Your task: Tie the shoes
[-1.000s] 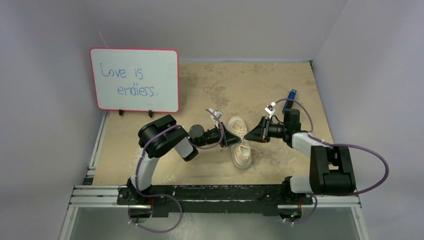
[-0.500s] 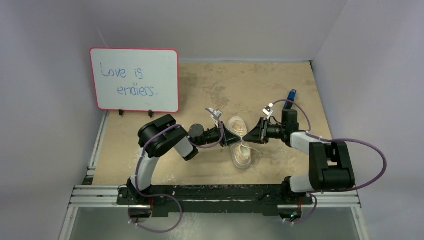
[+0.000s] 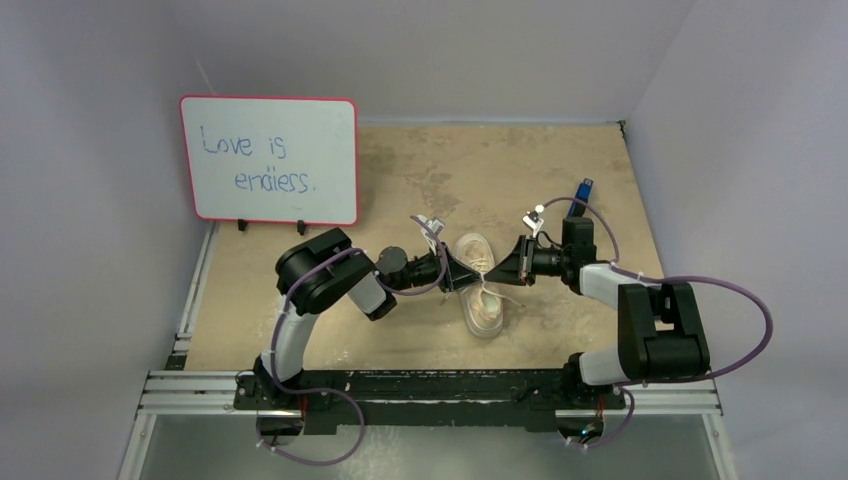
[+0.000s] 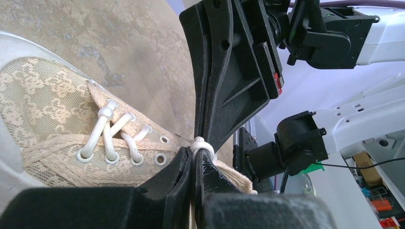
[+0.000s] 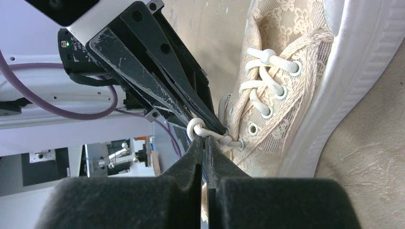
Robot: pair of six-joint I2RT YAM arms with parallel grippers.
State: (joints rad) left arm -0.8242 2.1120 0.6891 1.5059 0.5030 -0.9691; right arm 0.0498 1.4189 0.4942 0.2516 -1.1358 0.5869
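The pale pink-beige sneaker lies on the table between my two grippers, with its white laces threaded through metal eyelets. My left gripper is shut on a lace strand beside the white knot. My right gripper comes in from the right and is shut on the other strand at the same knot. The two sets of fingertips meet tip to tip over the shoe's opening. The sneaker's lace upper shows in the left wrist view and in the right wrist view.
A whiteboard with a red frame and blue writing stands at the back left. A blue object sits at the back right, behind the right arm. Grey walls close the table on three sides.
My right gripper has moved slightly left, closer to the left gripper over the shoe. The left arm has barely moved.
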